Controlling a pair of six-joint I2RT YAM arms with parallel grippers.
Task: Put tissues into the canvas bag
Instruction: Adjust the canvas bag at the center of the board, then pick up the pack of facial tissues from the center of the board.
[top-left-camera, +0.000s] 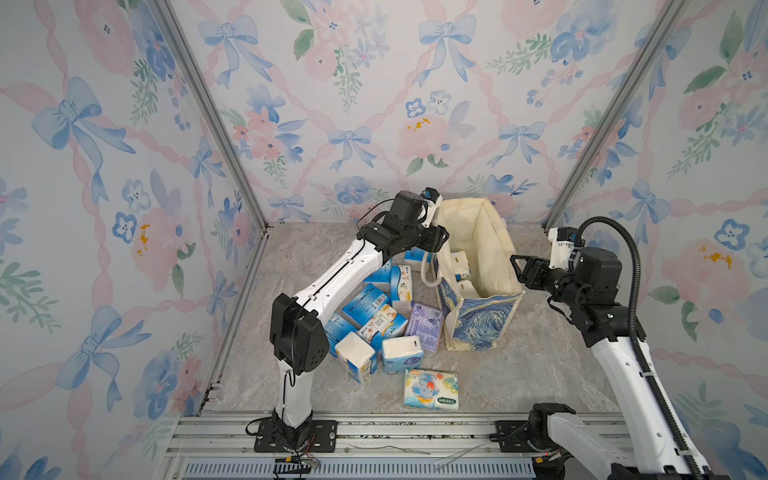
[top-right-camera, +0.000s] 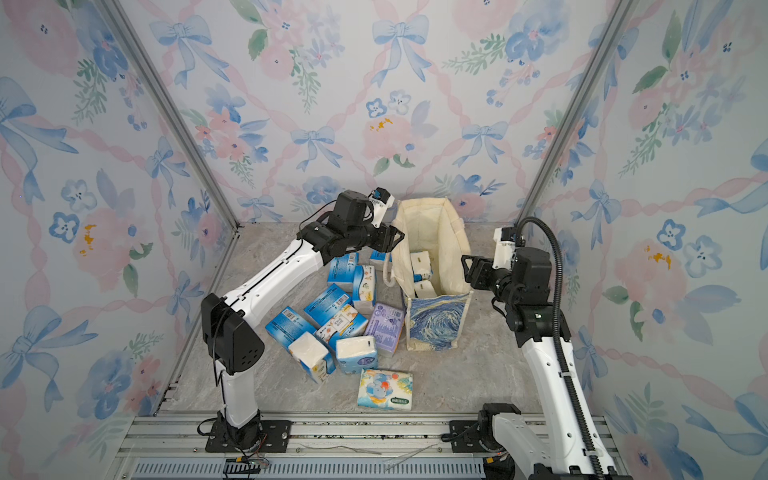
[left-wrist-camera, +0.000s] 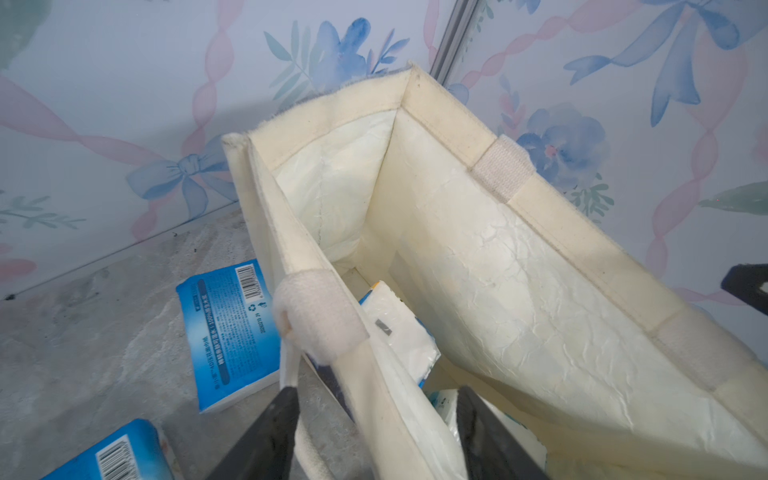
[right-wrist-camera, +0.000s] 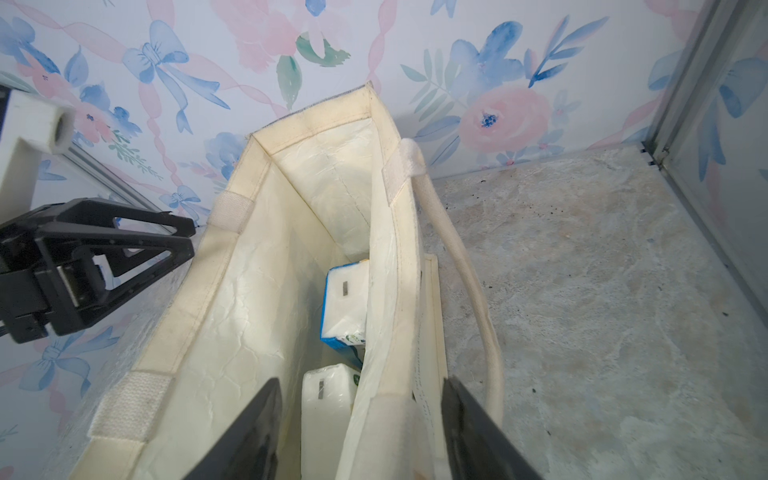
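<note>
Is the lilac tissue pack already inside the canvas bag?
No, the lilac pack lies outside the canvas bag, beside its painted end.

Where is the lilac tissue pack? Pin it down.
In both top views the lilac pack lies flat close beside the canvas bag, on the robot's left of its painted end, just beyond a white-topped pack.

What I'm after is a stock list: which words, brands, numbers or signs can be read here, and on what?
"100%": sideways on the blue pack beside the canvas bag; the Chinese characters around it are blurred.
Barcode and recycling sign, same pack: digits unreadable.
Lilac pack: print too small.
Cartoon-print pack: green label too small.
Canvas bag: nothing legible.
</note>
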